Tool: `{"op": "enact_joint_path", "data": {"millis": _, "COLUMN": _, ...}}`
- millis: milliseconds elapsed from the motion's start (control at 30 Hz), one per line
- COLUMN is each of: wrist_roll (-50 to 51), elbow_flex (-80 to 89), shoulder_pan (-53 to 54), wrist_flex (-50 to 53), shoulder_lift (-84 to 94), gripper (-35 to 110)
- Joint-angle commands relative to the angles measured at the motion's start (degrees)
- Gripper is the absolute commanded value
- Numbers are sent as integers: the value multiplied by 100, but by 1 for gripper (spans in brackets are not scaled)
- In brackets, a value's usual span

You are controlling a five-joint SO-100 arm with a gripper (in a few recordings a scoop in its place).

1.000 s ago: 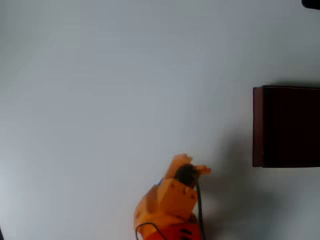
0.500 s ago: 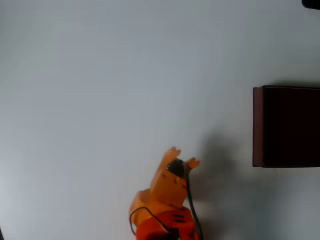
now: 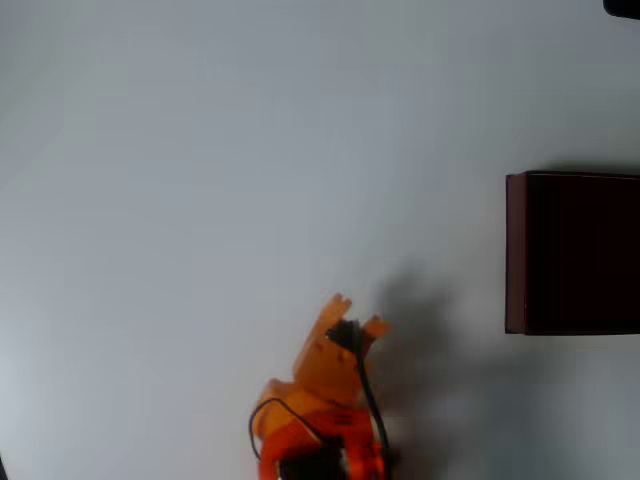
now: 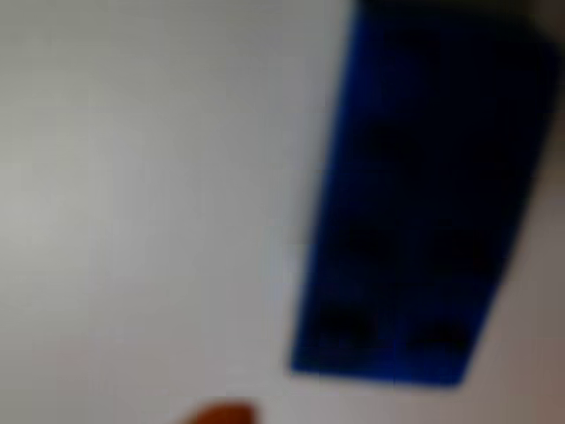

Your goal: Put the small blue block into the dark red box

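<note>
Right, status: orange gripper [image 3: 352, 314] sits low-centre in the overhead view, tips pointing up and slightly right, a small gap showing between them. In the wrist view the small blue block [image 4: 424, 203] is blurred and very close to the lens, upper right of frame. That reads as held or right at the fingers, but I cannot tell whether the fingers are actually clamped on it; no contact line is visible. An orange tip [image 4: 216, 413] shows at the bottom edge.

The dark red box [image 3: 572, 253] is at the right edge of the overhead view, open top, dark inside, well apart from the gripper.

My read — this is the grasp step, before the carry. Doing it well:
- confirm the grip before swinging; the block is tiny and could slip out unnoticed
- keep it lifted clear of the near wall of the box — that thin maroon wall is the likely snag
- swing right, centre over the dark interior, then release low so the block does not bounce out
</note>
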Motion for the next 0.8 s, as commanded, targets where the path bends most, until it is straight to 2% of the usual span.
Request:
{"op": "enact_joint_path", "data": {"millis": 0, "wrist_roll": 35, "elbow_flex": 79, "shoulder_pan": 18, "wrist_flex": -343, "shoulder_lift": -202, "gripper": 22}}
{"op": "enact_joint_path", "data": {"millis": 267, "wrist_roll": -26, "elbow_flex": 0, "shoulder_pan": 141, "wrist_flex": -571, "shoulder_lift": -562, "gripper": 21}}
{"op": "enact_joint_path", "data": {"millis": 633, "wrist_roll": 519, "elbow_flex": -993, "shoulder_pan": 70, "wrist_flex": 229, "shoulder_lift": -1099, "gripper": 22}}
{"op": "enact_joint_path", "data": {"millis": 767, "wrist_roll": 589, "elbow_flex": -1415, "shoulder_pan": 18, "wrist_flex": 202, "shoulder_lift": -1626, "gripper": 22}}
